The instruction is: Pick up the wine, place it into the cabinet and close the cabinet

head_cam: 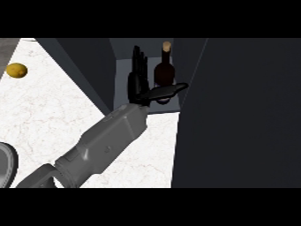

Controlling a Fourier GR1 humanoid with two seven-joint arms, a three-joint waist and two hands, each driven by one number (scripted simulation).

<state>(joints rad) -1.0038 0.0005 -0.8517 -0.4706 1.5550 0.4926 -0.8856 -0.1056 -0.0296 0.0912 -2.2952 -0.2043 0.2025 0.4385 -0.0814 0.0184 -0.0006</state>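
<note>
Presently: left hand [138, 81], fingers straight and spread, thumb out, reaching inside the cabinet [146, 53]. Wine bottle [164, 68] upright just right of its fingers, unheld. Yellow ball [16, 70] far left.

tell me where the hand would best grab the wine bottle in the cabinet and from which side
Probably the wide lower body of the wine bottle, not the thin corked neck. It stands upright inside the open cabinet, walls on both sides, so the approach is from the open front. The open hand is already just left of it, thumb stretched across below the body, so closing there looks simplest.
</note>
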